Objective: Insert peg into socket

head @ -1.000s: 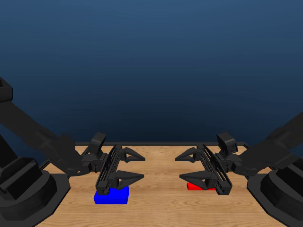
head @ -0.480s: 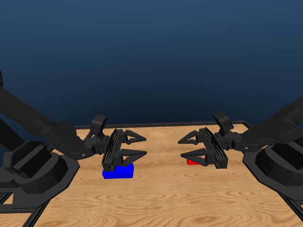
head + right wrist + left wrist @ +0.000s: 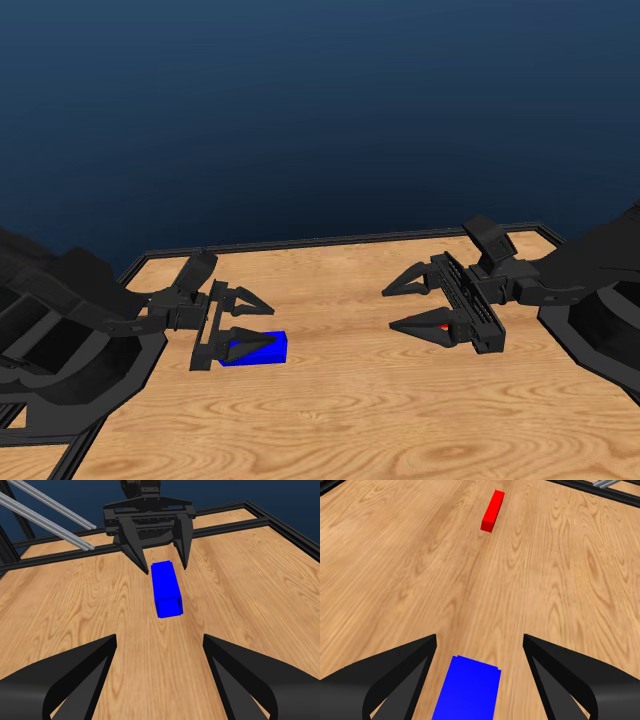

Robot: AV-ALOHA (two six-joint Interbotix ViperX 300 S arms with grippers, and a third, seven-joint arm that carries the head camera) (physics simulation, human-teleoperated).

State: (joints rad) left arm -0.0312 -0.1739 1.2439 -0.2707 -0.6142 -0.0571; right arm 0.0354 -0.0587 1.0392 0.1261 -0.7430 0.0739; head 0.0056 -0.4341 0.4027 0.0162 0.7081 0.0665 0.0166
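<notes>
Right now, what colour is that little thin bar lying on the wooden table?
Bright red, plain all over. The peg shows best in the left wrist view.

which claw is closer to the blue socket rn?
Left. The left claw hangs open right over the socket; the right claw is across the table, above the peg.

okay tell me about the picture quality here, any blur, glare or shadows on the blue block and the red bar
Head view: sharp, evenly lit, no glare; right claw hides most of the red bar. Left wrist view: crisp, flat colour on the red bar, no cast shadow. Right wrist view: blue block sharp, its end face slightly darker.
</notes>
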